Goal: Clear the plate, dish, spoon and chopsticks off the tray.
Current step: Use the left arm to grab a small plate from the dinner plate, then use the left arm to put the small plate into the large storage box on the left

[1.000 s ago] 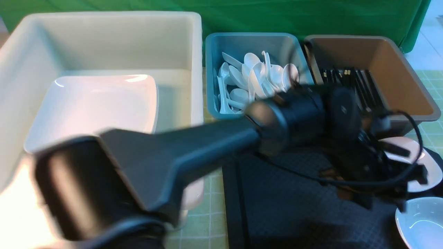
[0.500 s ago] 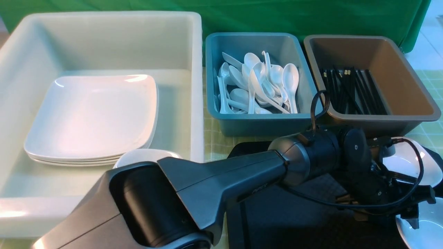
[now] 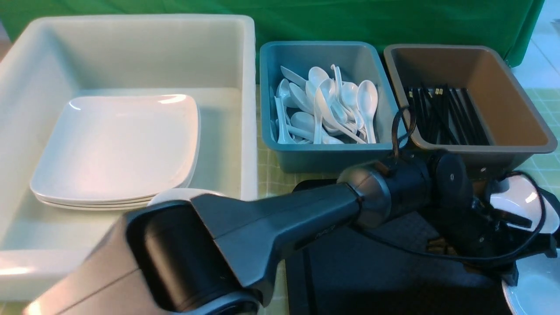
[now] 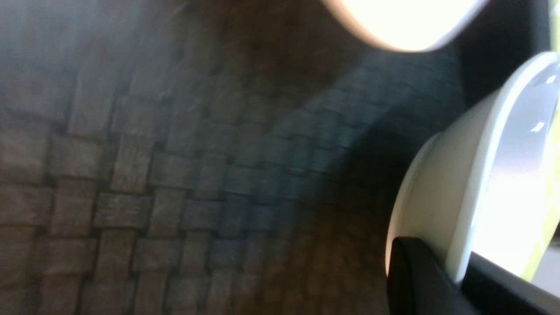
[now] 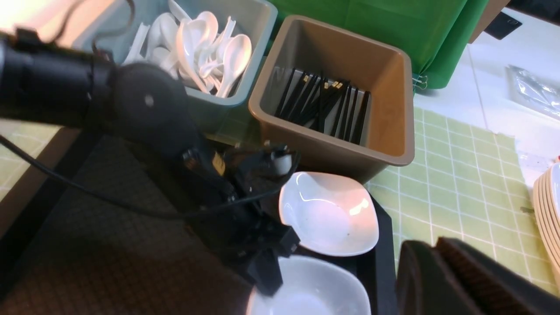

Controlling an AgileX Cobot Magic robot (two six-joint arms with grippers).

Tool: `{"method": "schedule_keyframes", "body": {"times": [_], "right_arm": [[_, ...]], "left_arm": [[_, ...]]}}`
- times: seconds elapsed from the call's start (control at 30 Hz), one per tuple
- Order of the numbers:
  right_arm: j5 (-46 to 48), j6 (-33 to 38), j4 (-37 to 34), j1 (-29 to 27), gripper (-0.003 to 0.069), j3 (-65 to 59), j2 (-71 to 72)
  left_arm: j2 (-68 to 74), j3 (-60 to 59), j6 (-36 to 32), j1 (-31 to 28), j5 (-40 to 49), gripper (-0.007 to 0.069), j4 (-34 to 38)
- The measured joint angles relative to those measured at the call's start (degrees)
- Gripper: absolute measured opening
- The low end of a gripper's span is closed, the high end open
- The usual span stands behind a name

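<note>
The black tray (image 3: pixel 350 271) (image 5: pixel 87 227) bears two small white dishes at its right end. My left gripper (image 3: pixel 509 275) (image 4: pixel 459 262) (image 5: pixel 267 275) reaches across the tray and is shut on the rim of the near dish (image 3: pixel 533 288) (image 4: pixel 481 175) (image 5: pixel 310 288). The far dish (image 3: pixel 520 199) (image 5: pixel 328 214) lies flat beside it. My right gripper (image 5: pixel 437 249) is shut with nothing in it, over the green mat just right of the tray. Large white plates (image 3: pixel 118 148) are stacked in the white tub, spoons (image 3: pixel 323 105) fill the teal bin, and chopsticks (image 3: pixel 446 113) lie in the brown tub.
The white tub (image 3: pixel 131 52) stands at the far left, with the teal bin (image 3: pixel 332 157) and the brown tub (image 3: pixel 503 87) behind the tray. A green checked mat (image 5: pixel 459 175) covers the table. A stack of pale plates (image 5: pixel 549 210) shows in the right wrist view.
My left arm swung down and right across the tray to the near dish. Its jaws closed on that dish's rim.
</note>
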State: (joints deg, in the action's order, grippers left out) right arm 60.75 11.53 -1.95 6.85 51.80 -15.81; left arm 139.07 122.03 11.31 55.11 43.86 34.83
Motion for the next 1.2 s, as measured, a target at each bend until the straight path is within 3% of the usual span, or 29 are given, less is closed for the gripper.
{"method": "schedule_keyframes", "body": {"times": [0.17, 0.3, 0.43, 0.57, 0.83, 0.97, 1.2], "right_arm": [[0.00, 0.05, 0.00, 0.00, 0.0041, 0.00, 0.00], [0.00, 0.05, 0.00, 0.00, 0.0045, 0.00, 0.00], [-0.18, 0.05, 0.05, 0.00, 0.0050, -0.07, 0.00], [-0.53, 0.05, 0.05, 0.00, 0.0050, -0.96, 0.00], [-0.62, -0.70, -0.11, 0.00, 0.0063, -4.95, -0.04], [-1.31, -2.26, -0.17, 0.00, 0.0069, -5.14, -0.04], [-1.96, -2.81, -0.17, 0.00, 0.0071, -5.14, -0.04]], "left_arm": [[-14.16, 0.00, -0.91, -3.17, 8.62, 0.0010, -15.89], [-23.59, 0.06, -1.28, -7.07, 16.39, 0.0010, -22.34], [-35.92, -1.48, -2.40, -16.90, 24.69, 0.0010, -30.06], [-45.02, -8.32, -3.60, -26.74, 25.10, 0.0010, -29.92], [-55.69, -33.59, -16.34, -47.41, 25.97, 0.0010, -23.43], [-55.17, -42.95, -21.04, -52.39, 22.82, 0.0010, -22.61], [-51.46, -49.85, -29.68, -52.98, 14.70, 0.0010, -17.62]]}}
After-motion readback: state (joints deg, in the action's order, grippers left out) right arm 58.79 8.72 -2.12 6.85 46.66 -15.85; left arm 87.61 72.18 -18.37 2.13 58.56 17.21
